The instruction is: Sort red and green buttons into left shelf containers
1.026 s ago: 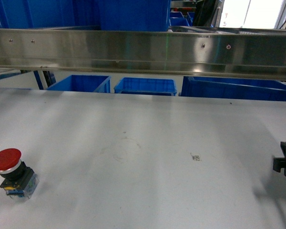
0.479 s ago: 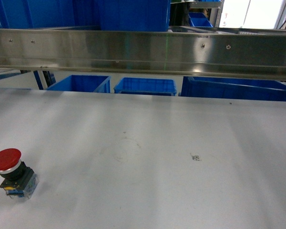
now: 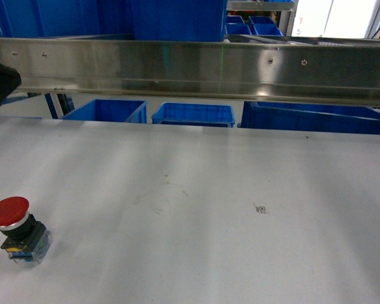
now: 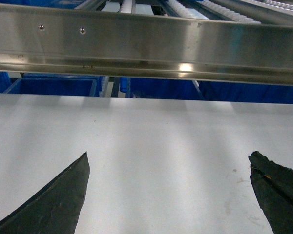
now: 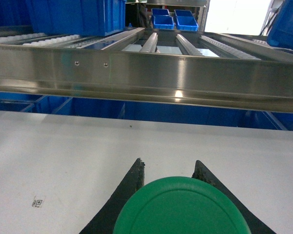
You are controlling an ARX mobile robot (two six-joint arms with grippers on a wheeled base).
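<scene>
Gone from the right edge of the head view since a second ago: that dark right-arm piece; new instead, a dark blob at the upper left edge, probably part of the left arm.

Starting at the right gripper [image 5: 167,170]: closed on the green button [image 5: 181,207], cap filling the bottom of the right wrist view, a black finger [image 5: 132,183] on either side of it. Lifted clear of the white table [image 5: 63,156], by the look of it.

Left gripper [image 4: 168,195]: spread wide, nothing between the two dark fingertips [image 4: 63,195], just bare tabletop.

Further out, red mushroom button [image 3: 12,229] sitting upright on the table near the front left corner, untouched, well apart from both grippers.

Beyond the steel rail [image 3: 190,66], blue bins [image 3: 104,111] below table level, more on the roller shelf above.

Progress, best guess: green picked but not dropped, red not started, so nothing sorted yet.

Writing: only a tiny square code mark [image 3: 260,208] on the table, too small to read. No brand anywhere.
</scene>
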